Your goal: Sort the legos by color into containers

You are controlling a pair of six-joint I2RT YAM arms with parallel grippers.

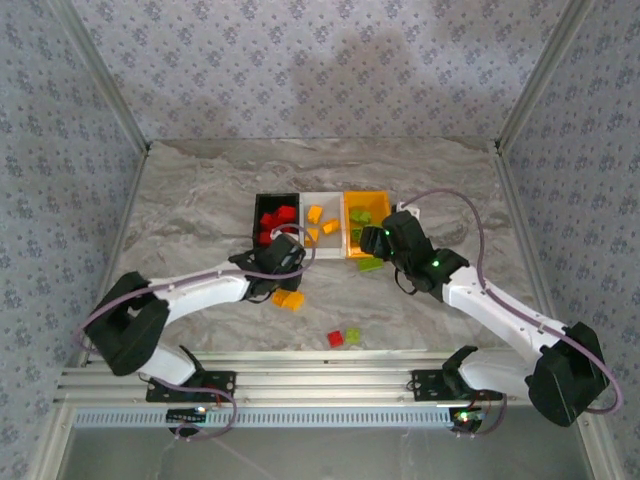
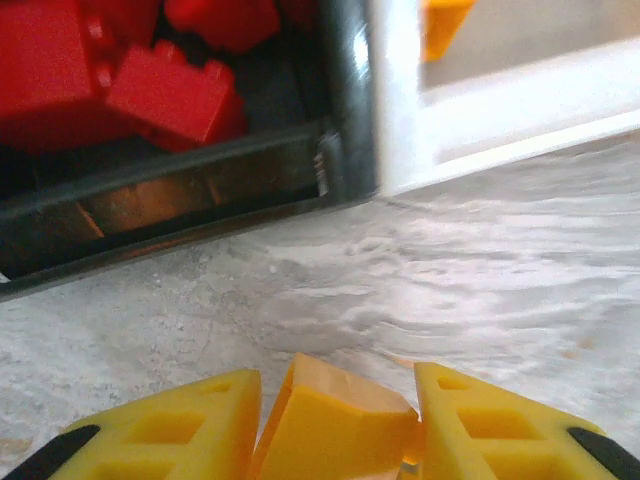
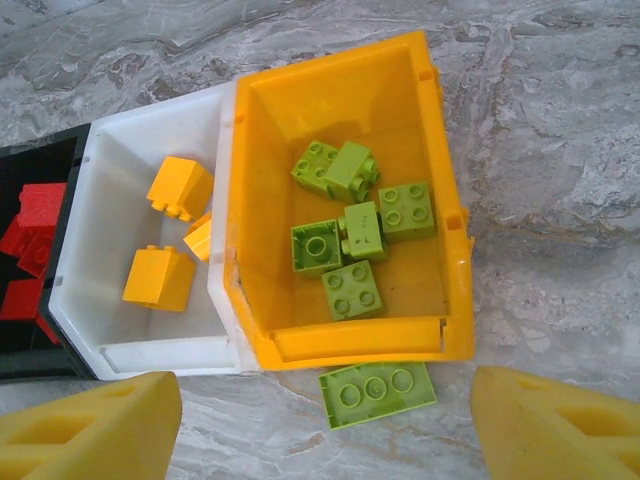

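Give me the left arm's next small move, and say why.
Probably raise the left gripper a little and shift it right, over the white bin. It looks shut on an orange-yellow brick, low over the table, just in front of the black bin of red bricks. The white bin holds that brick's colour.

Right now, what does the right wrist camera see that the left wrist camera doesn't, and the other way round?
Right wrist, not left: the orange bin holding lime green bricks, one green brick lying on the marble table in front of it, and the right gripper, open. Left wrist, not right: the left gripper shut on an orange-yellow brick. Both: the black bin with red bricks, the white bin, and that table.
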